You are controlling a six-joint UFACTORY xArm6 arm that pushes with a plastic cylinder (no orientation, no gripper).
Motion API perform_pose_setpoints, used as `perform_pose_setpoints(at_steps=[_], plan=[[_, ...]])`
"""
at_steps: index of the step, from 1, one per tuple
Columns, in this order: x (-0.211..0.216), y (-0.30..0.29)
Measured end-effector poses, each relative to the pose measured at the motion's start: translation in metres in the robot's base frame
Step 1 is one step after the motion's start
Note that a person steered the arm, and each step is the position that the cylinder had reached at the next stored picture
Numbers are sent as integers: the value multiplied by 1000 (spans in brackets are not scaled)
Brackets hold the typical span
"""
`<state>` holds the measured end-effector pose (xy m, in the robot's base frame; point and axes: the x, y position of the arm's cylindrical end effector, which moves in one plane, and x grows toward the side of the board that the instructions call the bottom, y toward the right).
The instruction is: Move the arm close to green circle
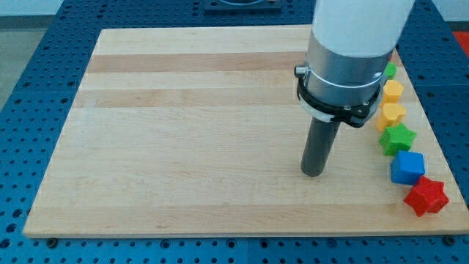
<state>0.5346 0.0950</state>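
My tip (314, 173) rests on the wooden board (183, 132), right of centre. A column of blocks runs down the view's right edge. At its top a green block (390, 71) peeks out from behind the arm; only a sliver shows, so its shape cannot be made out. Below it come a yellow block (393, 91), a second yellow block (392, 114), a green star (397, 138), a blue cube (407, 168) and a red star (426, 196). My tip is left of the green star and blue cube, well apart from them.
The arm's wide white and grey body (348, 51) hides the board's upper right part. A blue perforated table (29, 110) surrounds the board.
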Motion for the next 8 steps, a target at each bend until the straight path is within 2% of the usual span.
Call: perform_pose_setpoints(at_steps=[4,8], plan=[[-29,-13],[-40,-13]])
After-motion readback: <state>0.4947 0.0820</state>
